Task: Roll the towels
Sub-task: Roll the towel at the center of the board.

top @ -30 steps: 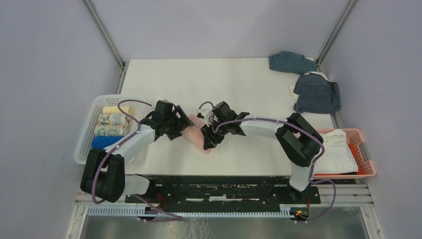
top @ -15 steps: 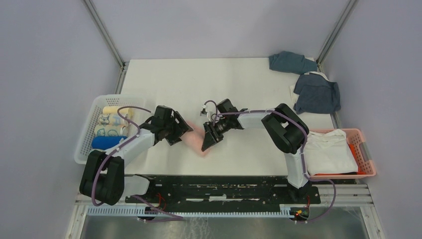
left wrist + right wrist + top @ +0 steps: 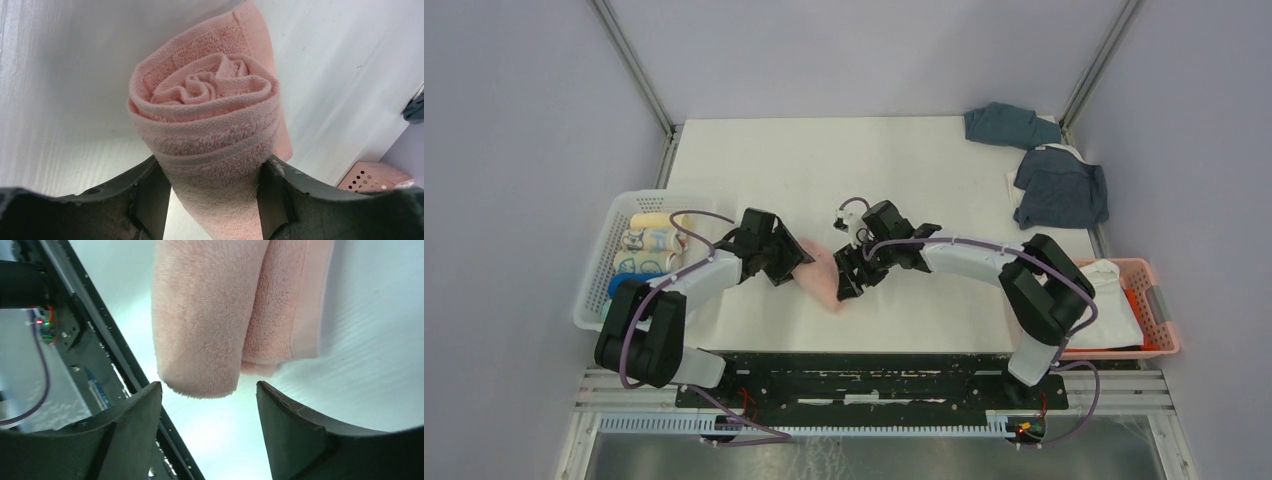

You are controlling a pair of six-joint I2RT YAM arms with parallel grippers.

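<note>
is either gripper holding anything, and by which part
The left gripper holds the rolled pink towel across the roll's body, one finger on each side. The right gripper is open at the towel's end, holding nothing.

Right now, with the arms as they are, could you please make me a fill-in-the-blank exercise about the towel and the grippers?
1. The rolled towel between the arms is ___ in colour.
2. The left gripper touches the roll on ___ sides.
3. The jaws of the right gripper stand ___, not gripping the towel.
4. The basket with the finished rolls is ___ in colour.

Missing words: pink; both; open; white.
</note>
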